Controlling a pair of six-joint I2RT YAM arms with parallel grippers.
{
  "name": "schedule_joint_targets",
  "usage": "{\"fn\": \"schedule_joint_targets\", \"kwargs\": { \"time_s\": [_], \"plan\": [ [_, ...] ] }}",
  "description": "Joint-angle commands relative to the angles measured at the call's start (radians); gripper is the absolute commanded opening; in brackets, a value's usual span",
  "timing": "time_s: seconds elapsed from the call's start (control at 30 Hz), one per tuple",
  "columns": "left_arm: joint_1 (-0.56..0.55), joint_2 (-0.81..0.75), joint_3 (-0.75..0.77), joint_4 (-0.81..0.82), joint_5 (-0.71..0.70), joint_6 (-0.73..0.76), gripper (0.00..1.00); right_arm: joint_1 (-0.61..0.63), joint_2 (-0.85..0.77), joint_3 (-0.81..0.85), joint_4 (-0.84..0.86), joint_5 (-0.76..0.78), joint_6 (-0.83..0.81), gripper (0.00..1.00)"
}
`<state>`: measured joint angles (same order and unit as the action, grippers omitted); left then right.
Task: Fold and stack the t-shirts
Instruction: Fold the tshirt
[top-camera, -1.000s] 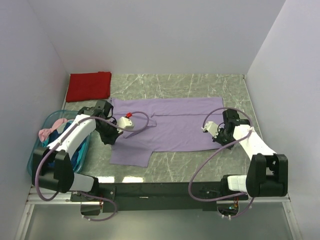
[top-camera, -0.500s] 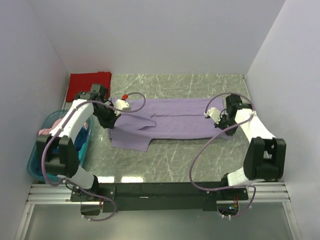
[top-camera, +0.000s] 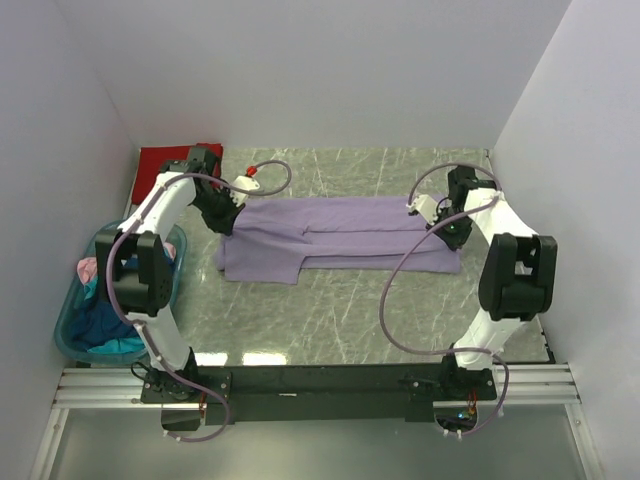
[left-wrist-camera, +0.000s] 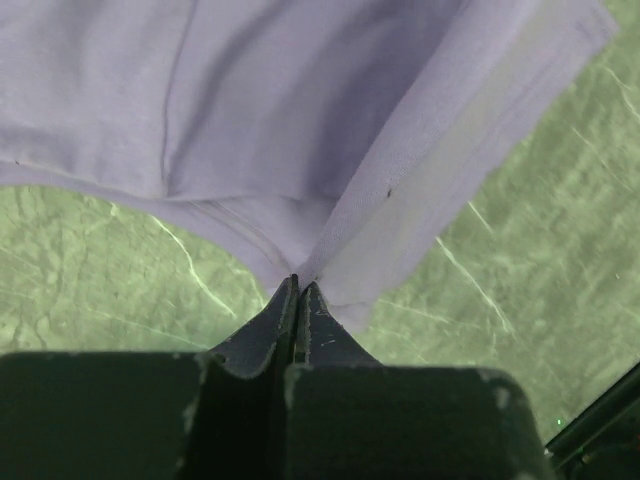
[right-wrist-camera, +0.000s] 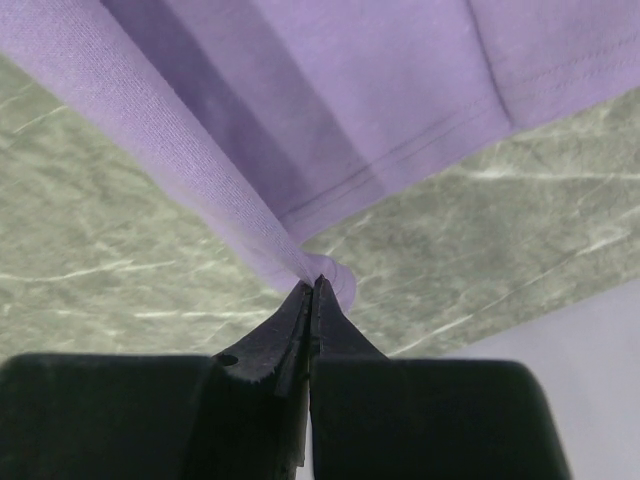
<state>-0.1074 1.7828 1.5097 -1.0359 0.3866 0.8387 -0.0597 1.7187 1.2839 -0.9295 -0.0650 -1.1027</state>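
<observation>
Now, your left gripper (left-wrist-camera: 297, 286) pinched light purple t-shirt (top-camera: 350, 235) at frame-left edge, mid-frame; your right gripper (right-wrist-camera: 312, 286) clamped frame-right edge.

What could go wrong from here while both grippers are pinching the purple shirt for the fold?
Both the left gripper and right gripper pinch only a thin edge of the light purple t-shirt at their tips, so it may slip free. The sleeve juts toward the near edge, so the fold could end up uneven.
</observation>
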Motion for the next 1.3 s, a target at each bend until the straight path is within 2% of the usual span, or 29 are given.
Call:
{"fn": "schedule_joint_targets", "kwargs": {
  "time_s": [0.0,0.33,0.9,0.97,1.0,1.1,1.13,1.2,1.27],
  "plan": [
    [0.009,0.038,0.059,0.022,0.024,-0.018,0.01,-0.011,0.056,0.072,-0.011,0.030,-0.019,0.00],
    [0.018,0.136,0.107,0.051,0.023,-0.033,0.01,-0.011,0.194,0.184,0.004,0.042,-0.008,0.00],
    [0.020,0.208,0.124,0.109,0.008,-0.064,0.01,-0.005,0.283,0.276,0.017,0.062,-0.005,0.01],
    [0.020,0.213,0.127,0.135,0.000,-0.079,0.07,-0.003,0.286,0.275,0.040,0.063,0.006,0.21],
    [0.021,0.213,0.130,0.138,-0.003,-0.098,0.20,0.000,0.286,0.278,0.046,0.064,0.013,0.38],
    [0.052,0.198,0.142,0.120,0.027,-0.130,0.38,-0.015,0.279,0.343,0.023,0.050,0.070,0.74],
    [0.064,0.188,0.144,0.108,0.059,-0.136,0.41,-0.025,0.266,0.368,-0.017,0.033,0.105,0.81],
    [0.101,0.153,0.129,0.074,0.090,-0.153,0.48,-0.061,0.251,0.446,-0.078,-0.047,0.142,0.82],
    [0.132,0.118,0.086,0.062,0.133,-0.165,0.49,-0.092,0.242,0.486,-0.166,-0.103,0.204,0.82]
  ]
}}
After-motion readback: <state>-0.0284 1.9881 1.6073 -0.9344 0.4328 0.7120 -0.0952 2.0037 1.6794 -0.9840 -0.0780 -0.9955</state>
